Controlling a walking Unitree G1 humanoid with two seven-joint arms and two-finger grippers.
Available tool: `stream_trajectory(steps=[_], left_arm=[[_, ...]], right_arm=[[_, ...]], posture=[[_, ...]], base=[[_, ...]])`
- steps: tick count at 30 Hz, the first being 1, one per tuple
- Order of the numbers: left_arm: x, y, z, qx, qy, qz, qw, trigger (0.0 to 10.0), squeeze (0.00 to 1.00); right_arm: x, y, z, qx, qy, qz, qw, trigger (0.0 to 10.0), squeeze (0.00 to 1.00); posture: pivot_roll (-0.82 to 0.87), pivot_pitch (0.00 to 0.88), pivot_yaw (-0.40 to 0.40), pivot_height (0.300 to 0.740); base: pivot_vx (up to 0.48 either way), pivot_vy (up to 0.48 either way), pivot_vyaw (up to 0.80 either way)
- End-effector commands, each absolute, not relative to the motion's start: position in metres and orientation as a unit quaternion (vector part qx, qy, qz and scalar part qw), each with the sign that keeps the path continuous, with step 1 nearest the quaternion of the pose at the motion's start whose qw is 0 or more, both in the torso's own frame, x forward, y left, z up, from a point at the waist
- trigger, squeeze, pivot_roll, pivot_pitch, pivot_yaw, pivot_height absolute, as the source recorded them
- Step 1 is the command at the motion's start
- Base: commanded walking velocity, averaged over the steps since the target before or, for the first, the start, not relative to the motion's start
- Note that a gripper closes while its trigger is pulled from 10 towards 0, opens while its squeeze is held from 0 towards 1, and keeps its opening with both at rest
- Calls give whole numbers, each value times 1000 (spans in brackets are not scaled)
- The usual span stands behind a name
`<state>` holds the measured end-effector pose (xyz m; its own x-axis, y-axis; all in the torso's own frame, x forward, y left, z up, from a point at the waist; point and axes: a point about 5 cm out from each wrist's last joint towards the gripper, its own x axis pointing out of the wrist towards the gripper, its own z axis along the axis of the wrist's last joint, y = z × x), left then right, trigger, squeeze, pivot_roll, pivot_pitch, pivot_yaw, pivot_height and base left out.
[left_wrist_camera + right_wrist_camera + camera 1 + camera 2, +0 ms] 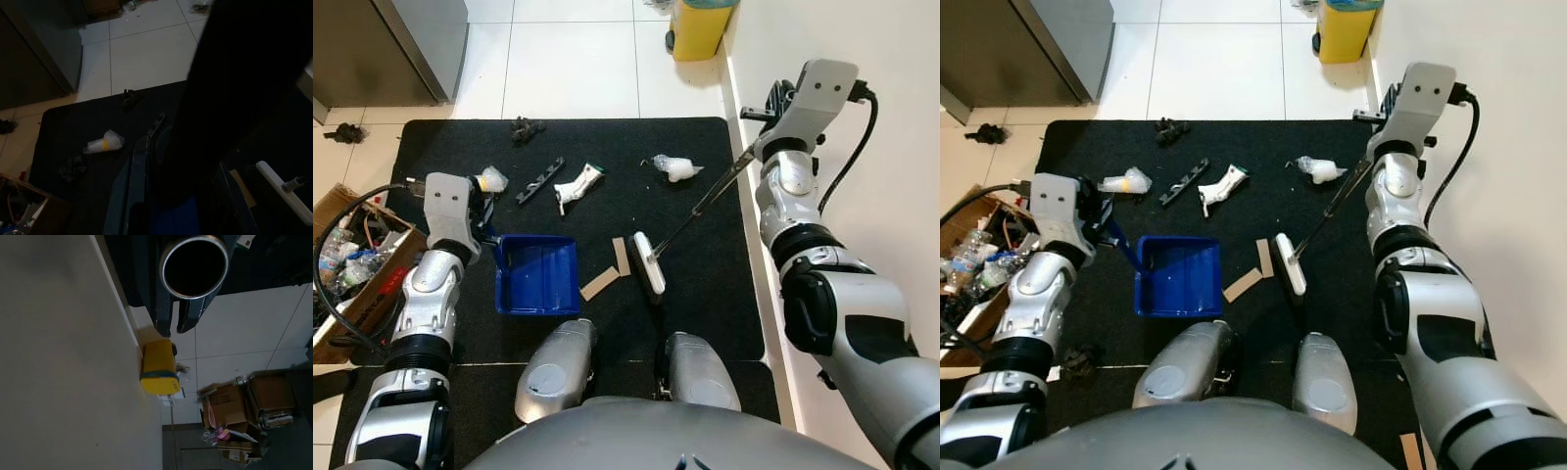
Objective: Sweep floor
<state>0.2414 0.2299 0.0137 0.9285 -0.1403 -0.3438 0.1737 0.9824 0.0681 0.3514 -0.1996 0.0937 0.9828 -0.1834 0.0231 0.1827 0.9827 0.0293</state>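
You are working over a black mat (705, 294) that fills the middle of the head views, with white tile beyond it at the top of the frame. Most of the sweeping is, by the look of it, not yet done: the blue dustpan (537, 274), at lower left of centre, looks bare inside, and litter lies scattered across the upper half of the mat.

Going down in size, the broom (649, 262) has its white head resting on the mat at centre, just right of the dustpan, its thin handle running up and right toward your right gripper (751, 155). Two cardboard strips (606, 275) lie between broom head and pan, the nearest candidates to be pushed in.

Further up sit a white crumpled wrapper (578, 184), a black flat strip (539, 180), a white wad (675, 168) upper right of centre, a clear plastic piece with a yellow spot (493, 179) upper left, and a dark clump (524, 127) at the mat's top edge. Another dark clump (344, 132) lies off the mat on the tile, far left.

Your right gripper's jaws look closed narrow around the broom handle; the right wrist view looks straight down the tube's end. Your left gripper (485, 221) holds the dustpan by its handle at the pan's upper left corner, jaws clamped on it.
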Motion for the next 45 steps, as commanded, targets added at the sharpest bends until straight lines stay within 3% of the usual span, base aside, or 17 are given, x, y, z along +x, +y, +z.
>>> stream_trajectory(steps=[1,10,22,31,38,45], left_arm=[[234,206,-6,-59,215,-98,970,10000,0],[235,222,-11,-104,241,-43,964,10000,0],[234,218,-10,39,231,-65,970,10000,0],[245,230,0,101,211,3,972,10000,0],[259,213,11,100,185,16,977,10000,0],[267,192,18,93,165,-8,982,10000,0]], right_arm=[[356,-201,101,9,-24,-89,996,10000,0],[356,-202,102,7,-24,-89,996,10000,0],[354,-202,100,6,-22,-91,996,10000,0],[350,-209,95,3,-15,-116,993,10000,0],[342,-221,85,10,4,-168,986,10000,0],[333,-225,69,89,32,-200,975,10000,0]], posture=[[158,9,-51,740],[156,11,-52,740],[157,21,-53,740],[161,36,-49,740],[158,36,-47,740],[156,37,-33,740]], base=[[0,0,0],[0,0,0],[0,0,0],[0,0,0],[0,0,0],[0,0,0]])
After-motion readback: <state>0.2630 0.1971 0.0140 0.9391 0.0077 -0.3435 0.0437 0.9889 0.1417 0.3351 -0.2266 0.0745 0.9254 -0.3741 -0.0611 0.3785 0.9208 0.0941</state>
